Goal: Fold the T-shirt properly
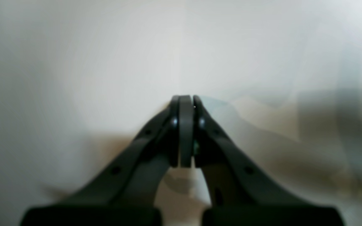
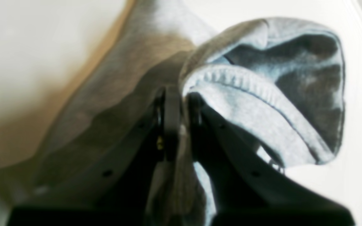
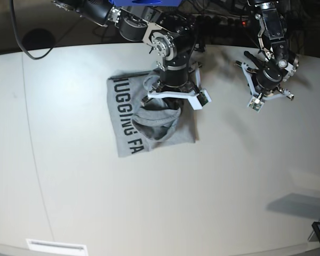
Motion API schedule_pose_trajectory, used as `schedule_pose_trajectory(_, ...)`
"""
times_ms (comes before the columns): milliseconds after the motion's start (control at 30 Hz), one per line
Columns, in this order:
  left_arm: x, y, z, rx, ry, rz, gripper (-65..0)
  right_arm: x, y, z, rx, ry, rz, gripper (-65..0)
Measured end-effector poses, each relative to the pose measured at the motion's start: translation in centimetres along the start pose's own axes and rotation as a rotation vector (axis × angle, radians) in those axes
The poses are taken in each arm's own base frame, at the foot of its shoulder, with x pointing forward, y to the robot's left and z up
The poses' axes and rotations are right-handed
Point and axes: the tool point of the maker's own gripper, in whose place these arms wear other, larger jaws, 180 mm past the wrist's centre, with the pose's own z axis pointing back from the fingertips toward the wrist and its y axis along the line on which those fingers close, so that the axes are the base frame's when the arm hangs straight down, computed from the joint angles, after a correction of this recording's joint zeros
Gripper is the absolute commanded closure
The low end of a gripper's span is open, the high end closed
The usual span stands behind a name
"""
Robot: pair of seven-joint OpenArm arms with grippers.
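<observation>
One grey lettered T-shirt [image 3: 130,120] lies bunched, pinched by right gripper [image 2: 181,94]; left gripper [image 1: 185,100] closed, empty.

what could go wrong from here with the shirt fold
1. The right gripper pinches only a bunched piece of the T-shirt near a hemmed opening, so pulling may drag the layers into a lump instead of a flat fold.
2. The left gripper is shut, empty and well off the cloth, so nothing pins the shirt; the whole garment could slide on the table.
3. The fold already looks rumpled beside the lettering, so creases may get locked in.
</observation>
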Motion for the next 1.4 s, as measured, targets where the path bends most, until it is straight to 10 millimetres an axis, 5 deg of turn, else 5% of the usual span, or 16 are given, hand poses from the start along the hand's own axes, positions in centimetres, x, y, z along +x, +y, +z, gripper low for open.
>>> schedule_pose_trajectory(267,0.4,0.4,-1.0,-0.005,-0.018,0.038,0.0,0.3,0.0,0.1,0.002,-0.016,0.007,-31.8)
schedule_pose_trajectory(567,1.0,1.0,-1.7,-0.004,-0.035,0.057,0.0,6.2,-2.0,3.0,0.015,-0.245,-0.062,-33.2)
schedule_pose_trajectory(733,0.9,1.0,-1.7,-0.005,-0.033,0.054,0.0,7.2,-5.8,3.4,-0.038,-0.259,-0.184,-33.2)
schedule_pose_trajectory(833,0.6,1.3,-1.5,-0.002,-0.032,0.051,0.0,5.0,-12.2,2.5,-0.199,-0.212,-0.284,-29.0)
schedule_pose_trajectory(900,-0.5,1.6,-1.3,0.003,-0.006,0.032,0.0,3.1,-14.6,2.4,-0.26,-0.178,-0.302,-14.1)
schedule_pose_trajectory(967,-0.9,1.5,-1.0,0.002,-0.022,0.022,0.0,1.4,-14.7,2.1,-0.261,-0.125,-0.325,0.0)
schedule_pose_trajectory(1167,-2.1,1.4,-0.5,0.005,-0.043,0.048,0.0,-2.4,-14.8,2.0,-0.282,-0.017,-0.367,-0.3)
schedule_pose_trajectory(1400,-4.5,3.4,0.4,0.062,0.015,0.097,0.0,-3.5,-11.3,1.3,-0.082,0.046,-0.535,-0.3)
